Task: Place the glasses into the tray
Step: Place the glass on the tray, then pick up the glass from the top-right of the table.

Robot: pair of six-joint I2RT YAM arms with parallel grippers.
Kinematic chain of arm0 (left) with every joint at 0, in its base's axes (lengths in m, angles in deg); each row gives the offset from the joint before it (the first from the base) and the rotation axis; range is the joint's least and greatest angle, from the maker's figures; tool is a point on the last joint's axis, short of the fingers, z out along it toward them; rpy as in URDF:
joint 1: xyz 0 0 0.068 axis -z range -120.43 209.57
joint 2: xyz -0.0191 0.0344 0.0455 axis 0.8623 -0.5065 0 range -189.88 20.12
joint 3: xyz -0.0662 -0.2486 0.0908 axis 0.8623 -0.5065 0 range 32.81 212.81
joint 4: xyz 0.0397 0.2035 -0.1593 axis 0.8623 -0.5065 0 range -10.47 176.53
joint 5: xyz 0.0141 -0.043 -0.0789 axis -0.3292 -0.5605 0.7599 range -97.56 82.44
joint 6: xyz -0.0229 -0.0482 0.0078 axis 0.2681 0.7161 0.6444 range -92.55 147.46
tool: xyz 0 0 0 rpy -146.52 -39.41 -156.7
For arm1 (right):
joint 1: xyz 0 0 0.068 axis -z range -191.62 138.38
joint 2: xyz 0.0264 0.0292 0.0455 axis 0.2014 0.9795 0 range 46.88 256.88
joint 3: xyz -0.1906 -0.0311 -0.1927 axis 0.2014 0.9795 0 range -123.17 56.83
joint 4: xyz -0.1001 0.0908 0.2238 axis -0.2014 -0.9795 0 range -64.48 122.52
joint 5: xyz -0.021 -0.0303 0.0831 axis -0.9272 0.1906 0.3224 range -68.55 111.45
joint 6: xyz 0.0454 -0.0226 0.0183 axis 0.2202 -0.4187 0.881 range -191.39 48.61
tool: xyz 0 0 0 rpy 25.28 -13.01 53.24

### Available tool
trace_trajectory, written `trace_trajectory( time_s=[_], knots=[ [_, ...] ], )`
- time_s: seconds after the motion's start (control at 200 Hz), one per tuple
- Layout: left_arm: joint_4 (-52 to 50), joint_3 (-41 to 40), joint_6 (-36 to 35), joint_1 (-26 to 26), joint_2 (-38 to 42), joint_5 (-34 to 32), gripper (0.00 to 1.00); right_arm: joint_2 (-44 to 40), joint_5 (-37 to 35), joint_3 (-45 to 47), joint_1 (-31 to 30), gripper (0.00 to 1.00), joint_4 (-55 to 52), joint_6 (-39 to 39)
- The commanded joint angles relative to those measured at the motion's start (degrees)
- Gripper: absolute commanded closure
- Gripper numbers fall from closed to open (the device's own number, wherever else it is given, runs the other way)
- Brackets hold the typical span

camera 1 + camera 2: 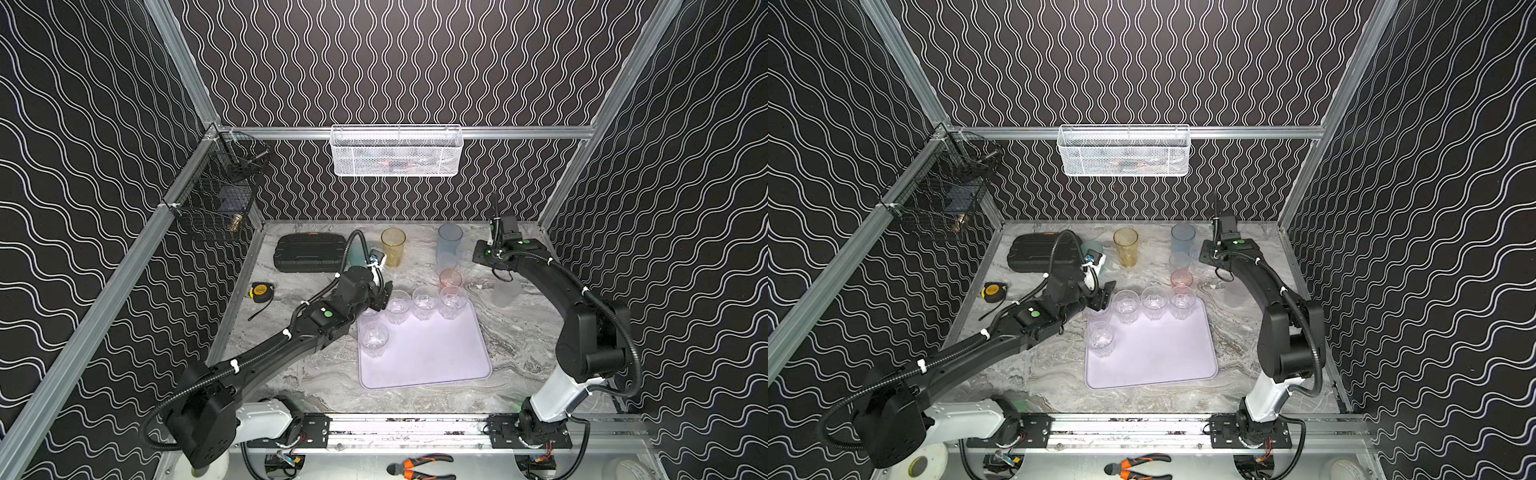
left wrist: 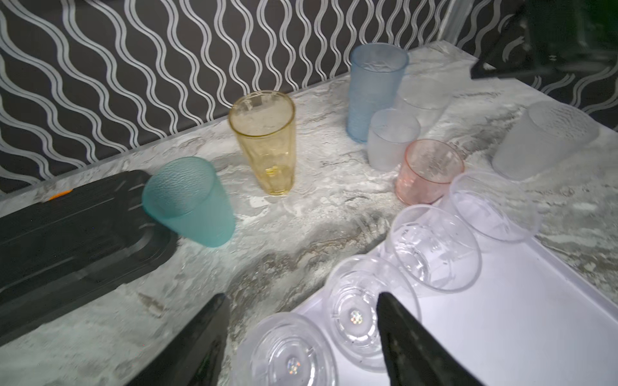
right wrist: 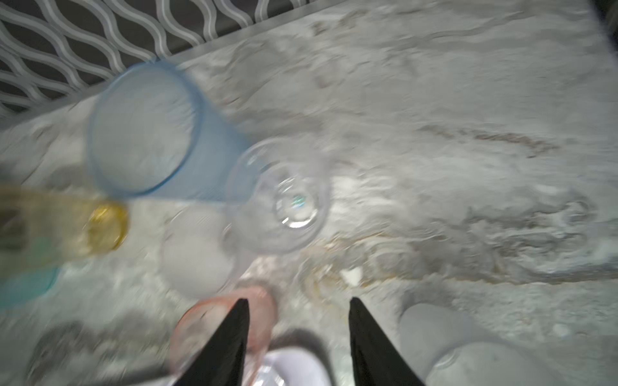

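Our left fingers (image 2: 411, 341) stand apart and empty, well above a clear glass (image 2: 287, 361) at the tray's (image 1: 436, 361) eleven o'clock corner. Our right fingers (image 3: 227, 344) are apart and empty at one o'clock. Four more clear glasses (image 1: 424, 302) stand on the tray. Beyond we see the pink glass (image 1: 450, 277), amber glass (image 1: 393, 247), blue glass (image 1: 450, 239) and, at ten o'clock, the case (image 1: 309, 252).

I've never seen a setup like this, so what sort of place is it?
Probably a robotics test booth, not a kitchen: two black arms bolted to a metal rail, aluminium framing with patterned wall panels around a marble-look tabletop, and pliers and a tape measure lying about.
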Motion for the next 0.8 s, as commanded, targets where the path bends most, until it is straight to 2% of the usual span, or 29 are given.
trace_trajectory(
  time_s=[0.0, 0.18, 0.521, 0.796],
  knots=[
    [5.4, -1.2, -2.6, 0.5, -1.1, 3.6, 0.26, 2.6, 1.1, -0.8, 1.3, 0.50, 3.4, 2.2],
    [3.5, -1.1, -3.2, 0.6, -3.3, 6.2, 0.26, 7.2, 3.1, -2.7, 2.6, 0.50, 4.6, 2.5],
    [4.3, -1.9, -3.3, 0.6, -4.2, 6.3, 0.26, 13.6, 4.3, -6.0, 3.4, 0.52, 5.6, 3.3],
    [4.6, -2.2, -3.4, 0.6, -4.3, 5.8, 0.26, 14.8, 4.3, -6.1, 3.5, 0.70, 6.1, 3.3]
  ],
)
